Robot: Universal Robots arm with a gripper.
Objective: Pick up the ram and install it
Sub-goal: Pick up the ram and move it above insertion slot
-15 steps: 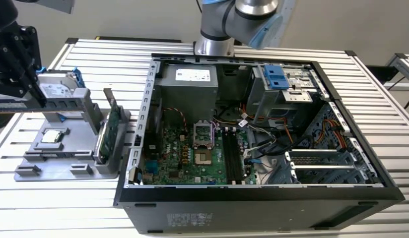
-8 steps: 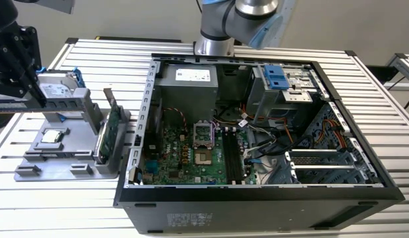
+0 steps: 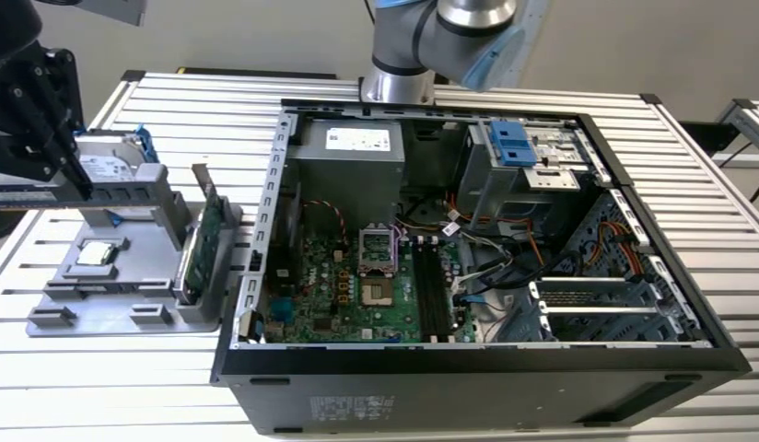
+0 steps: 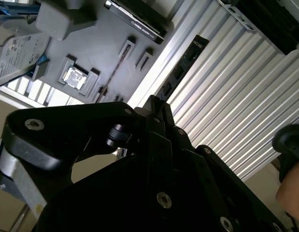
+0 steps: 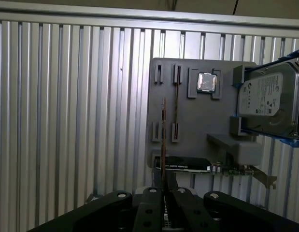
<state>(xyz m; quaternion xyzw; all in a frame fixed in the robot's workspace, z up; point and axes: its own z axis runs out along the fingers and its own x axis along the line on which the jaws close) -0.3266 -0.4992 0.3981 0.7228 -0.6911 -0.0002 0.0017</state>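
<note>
Counter: a ribbed aluminium counter (image 3: 110, 387) carries an open computer case (image 3: 478, 378), with a grey parts fixture (image 5: 197, 116) beside it.
Tool: my tool (image 5: 163, 197) hangs over the fixture. Its fingers are narrow, pinched on the ram (image 5: 163, 135), a thin stick seen edge-on in the first wrist view.
Done: I judge the pick made, since the ram is in my grip and well apart from the case.
Left: the install. The long dark slots (image 3: 430, 296) on the board (image 3: 336, 295) look unfilled.
On the fixture: hard drive (image 5: 267, 99), processor chip (image 5: 206, 82), green card (image 3: 198, 253).
Hard to tell: whether the ram's far edge is clear of its holder. Its label and colour are lost edge-on, and my own body blocks much of the second wrist view.
</note>
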